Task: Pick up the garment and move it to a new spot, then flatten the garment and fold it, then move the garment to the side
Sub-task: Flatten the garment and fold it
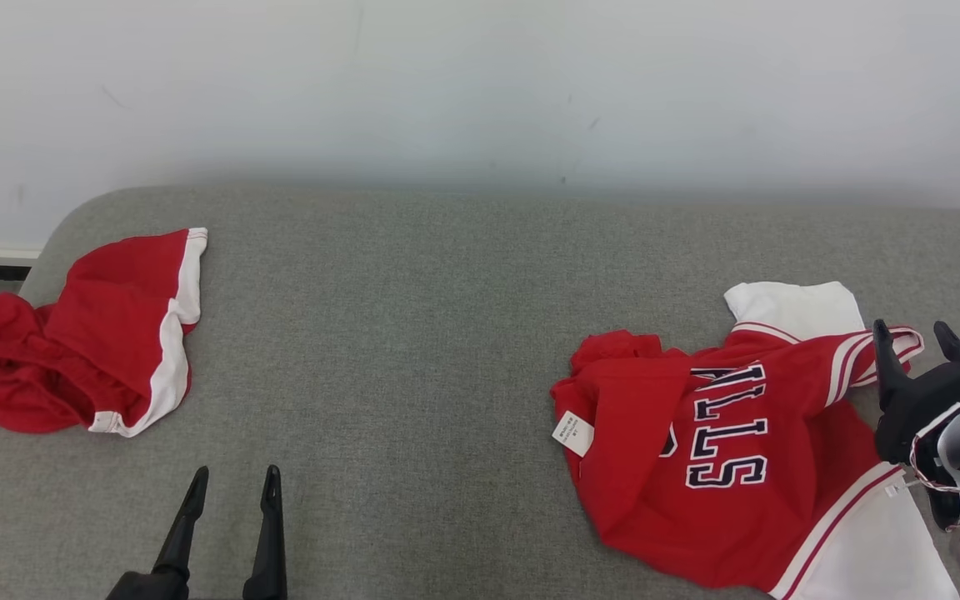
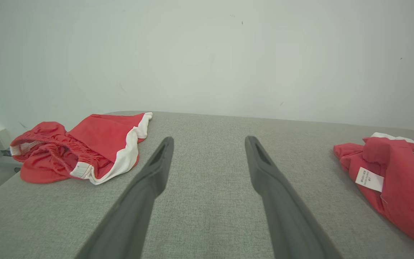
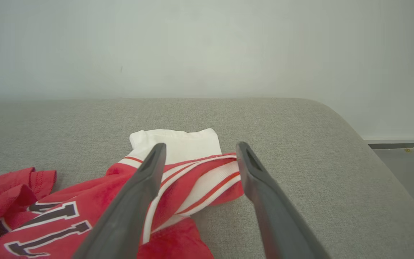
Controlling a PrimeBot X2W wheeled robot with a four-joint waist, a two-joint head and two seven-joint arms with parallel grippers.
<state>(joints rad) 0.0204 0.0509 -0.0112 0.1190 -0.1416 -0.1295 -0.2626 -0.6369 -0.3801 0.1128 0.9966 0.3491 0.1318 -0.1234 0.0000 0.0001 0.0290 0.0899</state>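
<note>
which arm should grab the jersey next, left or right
Right. The right claw is open at the jersey, and the striped trim shows between its fingers. The left claw, also open, is over bare cushion, far from the jersey and nearer the shorts.

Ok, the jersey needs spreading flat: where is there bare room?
The widest bare stretch of grey surface lies between the red shorts and the jersey, ahead of the left hand. A strip runs behind both, by the wall. The right end is crowded: jersey and right hand.
</note>
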